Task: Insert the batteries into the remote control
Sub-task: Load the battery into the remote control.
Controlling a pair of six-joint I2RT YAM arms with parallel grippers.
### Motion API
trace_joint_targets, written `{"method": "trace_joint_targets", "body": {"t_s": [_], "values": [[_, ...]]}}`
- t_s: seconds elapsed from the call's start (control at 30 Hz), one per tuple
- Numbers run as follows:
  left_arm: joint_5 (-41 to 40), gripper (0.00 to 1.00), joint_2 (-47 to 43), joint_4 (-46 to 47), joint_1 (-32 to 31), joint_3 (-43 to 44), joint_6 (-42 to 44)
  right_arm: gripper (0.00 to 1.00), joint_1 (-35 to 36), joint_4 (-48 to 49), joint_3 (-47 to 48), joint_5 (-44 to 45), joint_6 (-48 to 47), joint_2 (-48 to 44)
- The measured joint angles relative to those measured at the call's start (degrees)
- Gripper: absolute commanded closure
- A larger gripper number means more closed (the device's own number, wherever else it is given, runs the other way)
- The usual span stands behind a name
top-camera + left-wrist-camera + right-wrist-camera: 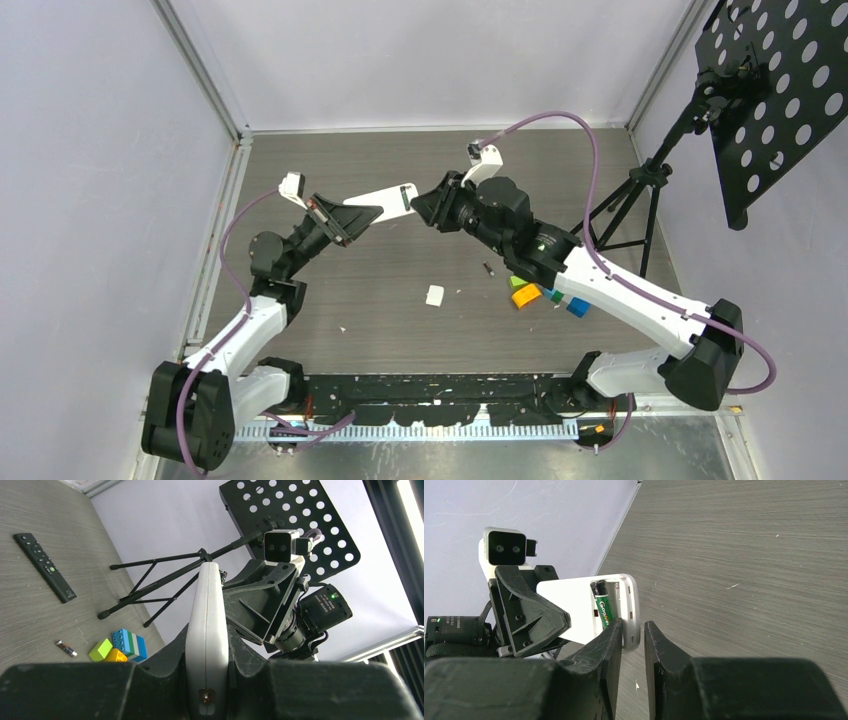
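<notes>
The left pincer [207, 680] pinches the white plastic remote control [385, 200] aloft over the grey desk's [350, 300] far middle. One green-black cylindrical battery [602, 605] sits in its open bay. The right pincer [633, 630], spread a slit and empty, hovers at that bay, so the next move is probably fetching the small dark battery [488, 268] lying nearer, to the right.

White lettering is running along the battery [602, 611] in the remote [569, 605], starting with "G"; the rest is blurring.

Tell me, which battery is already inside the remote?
The green-black battery, seated in the white remote's open compartment; the other battery lies loose on the table.
</notes>
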Motion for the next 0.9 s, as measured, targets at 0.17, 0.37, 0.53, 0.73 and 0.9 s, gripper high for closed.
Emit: {"method": "trace_joint_targets", "body": {"t_s": [0.17,0.37,0.53,0.73,0.9], "values": [[-0.3,1.00,0.0,0.3,-0.2,0.0,0.0,0.70,0.1,-1.1,-0.2,0.7,0.7,-1.8],[-1.3,1.00,0.0,0.4,-0.2,-0.6,-0.1,0.30,0.1,0.7,-3.1,2.8,6.7,-6.9],[-2.0,1.00,-0.1,0.5,-0.2,-0.7,-0.1,0.23,0.1,5.6,-7.6,3.2,18.5,-8.9],[-2.2,1.00,-0.5,1.0,-0.2,-0.7,-0.2,0.23,0.1,11.0,-11.4,1.3,31.0,-6.1],[-2.2,1.00,-0.5,1.9,-0.2,-0.7,-0.9,0.23,0.1,16.8,-11.4,0.2,36.4,-3.0]]}}
